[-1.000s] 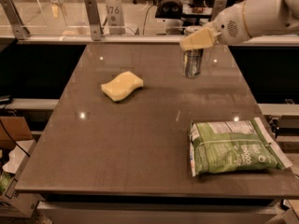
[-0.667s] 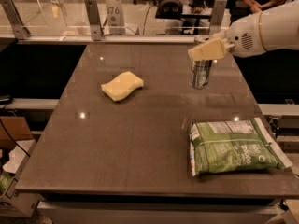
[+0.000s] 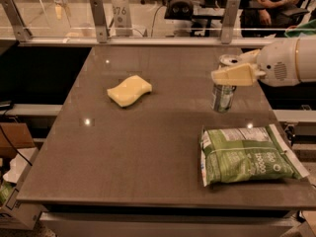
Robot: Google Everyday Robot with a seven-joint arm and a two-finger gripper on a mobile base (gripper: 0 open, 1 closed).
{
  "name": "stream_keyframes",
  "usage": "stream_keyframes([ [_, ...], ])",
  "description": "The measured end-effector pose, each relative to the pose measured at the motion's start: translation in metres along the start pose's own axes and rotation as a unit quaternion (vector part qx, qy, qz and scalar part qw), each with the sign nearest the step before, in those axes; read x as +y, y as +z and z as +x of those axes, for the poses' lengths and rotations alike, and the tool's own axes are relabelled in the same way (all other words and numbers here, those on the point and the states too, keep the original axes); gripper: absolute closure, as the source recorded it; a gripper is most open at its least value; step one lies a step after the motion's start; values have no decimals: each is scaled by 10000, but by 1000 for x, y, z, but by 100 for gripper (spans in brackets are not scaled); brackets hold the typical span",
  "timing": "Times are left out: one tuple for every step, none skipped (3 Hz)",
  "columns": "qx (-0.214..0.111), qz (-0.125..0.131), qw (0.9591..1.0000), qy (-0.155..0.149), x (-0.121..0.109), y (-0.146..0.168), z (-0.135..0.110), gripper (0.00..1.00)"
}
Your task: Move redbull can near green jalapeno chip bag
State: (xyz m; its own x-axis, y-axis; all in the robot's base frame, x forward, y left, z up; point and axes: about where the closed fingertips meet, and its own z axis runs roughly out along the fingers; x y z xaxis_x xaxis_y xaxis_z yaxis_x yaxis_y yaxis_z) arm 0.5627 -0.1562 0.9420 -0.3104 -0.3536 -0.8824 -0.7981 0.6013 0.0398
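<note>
The redbull can (image 3: 223, 97) is a slim silver-and-blue can, upright at the table's right side, its base at or just above the surface. My gripper (image 3: 228, 69) comes in from the right on a white arm and is shut on the can's upper part. One cream finger (image 3: 233, 75) crosses the can's front; the other is behind it. The green jalapeno chip bag (image 3: 247, 154) lies flat at the front right, a short gap in front of the can.
A pale yellow wavy sponge (image 3: 129, 90) lies left of centre on the grey table (image 3: 148, 152). A glass rail with metal posts (image 3: 98, 19) runs along the far edge. People sit at desks beyond it. Cardboard boxes (image 3: 12, 181) stand on the floor at the left.
My gripper has carried the can from the far right of the table toward the front, closer to the chip bag. Sponge and bag have not moved.
</note>
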Motion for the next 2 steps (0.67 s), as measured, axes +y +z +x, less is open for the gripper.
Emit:
stream_keyframes([
  [-81,44,10000,-36,4,-7,16,100],
  [-90,81,9999,-58,7,-11,27,85],
])
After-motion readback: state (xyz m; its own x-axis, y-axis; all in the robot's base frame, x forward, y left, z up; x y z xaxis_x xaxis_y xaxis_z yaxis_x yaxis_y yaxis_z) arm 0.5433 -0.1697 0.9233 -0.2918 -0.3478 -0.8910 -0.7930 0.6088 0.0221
